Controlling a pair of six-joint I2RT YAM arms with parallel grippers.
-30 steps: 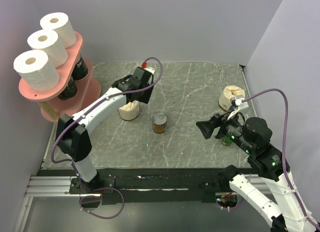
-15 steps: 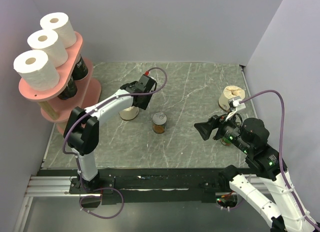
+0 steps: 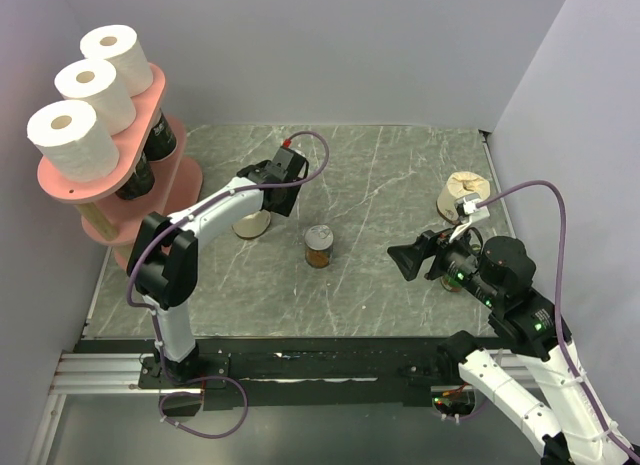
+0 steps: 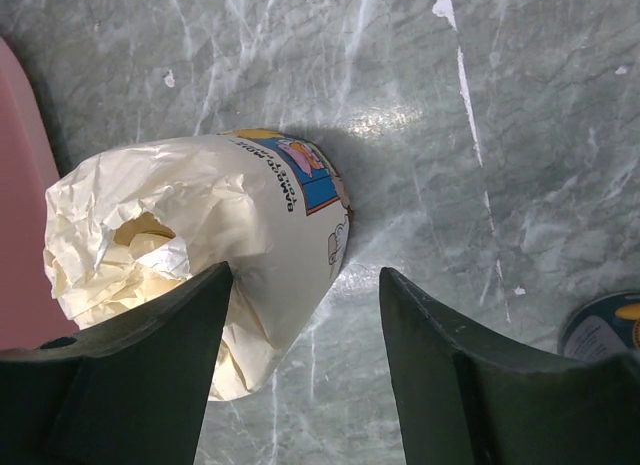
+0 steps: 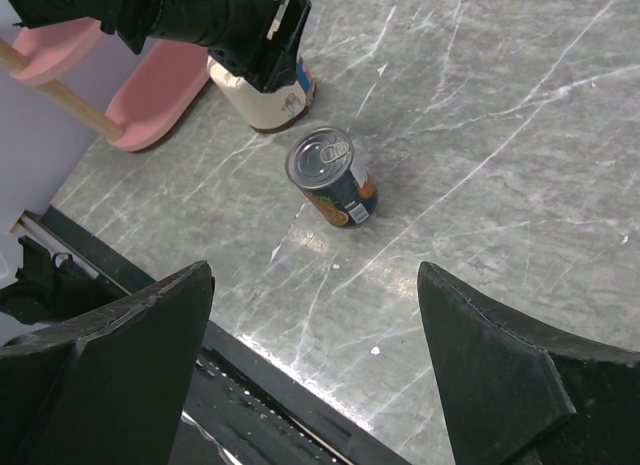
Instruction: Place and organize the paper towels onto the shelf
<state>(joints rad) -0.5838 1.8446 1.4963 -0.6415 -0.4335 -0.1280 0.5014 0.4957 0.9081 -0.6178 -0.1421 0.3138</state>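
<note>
The pink shelf [image 3: 100, 185] stands at the far left. Three white rolls [image 3: 88, 90] sit on its top board and two black-wrapped rolls [image 3: 150, 150] on the board below. One cream-wrapped roll [image 3: 250, 224] stands on the table under my left gripper [image 3: 277, 188]. In the left wrist view this roll [image 4: 200, 245] is upright with its crinkled top showing. My left gripper [image 4: 305, 275] is open, its left finger against the roll's side. A second cream roll [image 3: 460, 194] stands at the far right. My right gripper [image 3: 405, 257] is open and empty above the table [image 5: 315, 275].
A small brown tin can [image 3: 319, 247] stands mid-table, right of the left gripper, and also shows in the right wrist view [image 5: 335, 180]. The shelf's bottom board [image 5: 160, 95] lies just left of the near roll. Grey walls close in the left, back and right sides.
My left gripper has moved back and down over the near cream roll, hiding more of it. My right gripper has shifted slightly left.
</note>
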